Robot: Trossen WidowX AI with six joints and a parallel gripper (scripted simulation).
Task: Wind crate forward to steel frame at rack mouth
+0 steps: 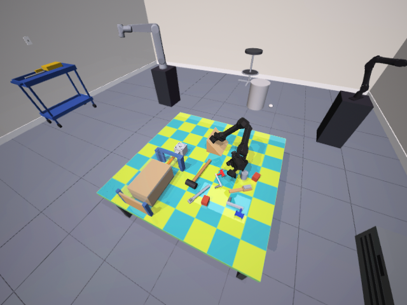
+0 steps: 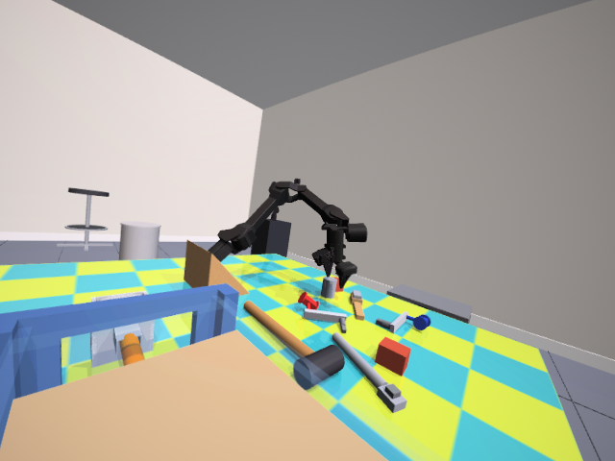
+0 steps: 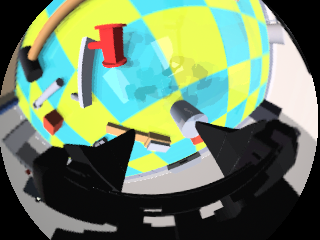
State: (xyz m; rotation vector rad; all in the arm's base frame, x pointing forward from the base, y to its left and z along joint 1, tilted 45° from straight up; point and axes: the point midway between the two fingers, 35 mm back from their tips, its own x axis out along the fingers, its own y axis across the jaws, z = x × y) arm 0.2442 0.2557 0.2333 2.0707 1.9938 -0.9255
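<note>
The tan crate (image 1: 151, 180) (image 2: 198, 397) sits flat behind the blue frame (image 1: 170, 152) (image 2: 149, 303); their exact gap is unclear. An orange strap (image 1: 170, 160) (image 2: 131, 347) runs to the pale winch (image 1: 180, 148) (image 2: 101, 342). A grey crank with a red knob (image 1: 221, 172) (image 2: 307, 301) (image 3: 112, 45) lies on the bench. Another grey crank with a blue knob (image 1: 239, 213) (image 2: 421, 322) lies farther right in the top view. My gripper (image 1: 229, 168) (image 2: 335, 279) (image 3: 166, 128) is open and empty, pointing down above the bench near the grey cylinder (image 1: 244, 175) (image 2: 328, 287) (image 3: 187, 117).
A black-headed mallet (image 1: 191, 183) (image 2: 318, 366) (image 3: 31, 64), a grey bar tool (image 1: 200, 193) (image 2: 359, 359) (image 3: 48, 93) and a wooden-handled brush (image 1: 236, 190) (image 2: 357, 306) lie around the cranks. Red blocks (image 1: 205, 200) (image 2: 392, 355) (image 3: 53, 122) stand among them. A tan wedge (image 1: 215, 148) is beside the arm's base.
</note>
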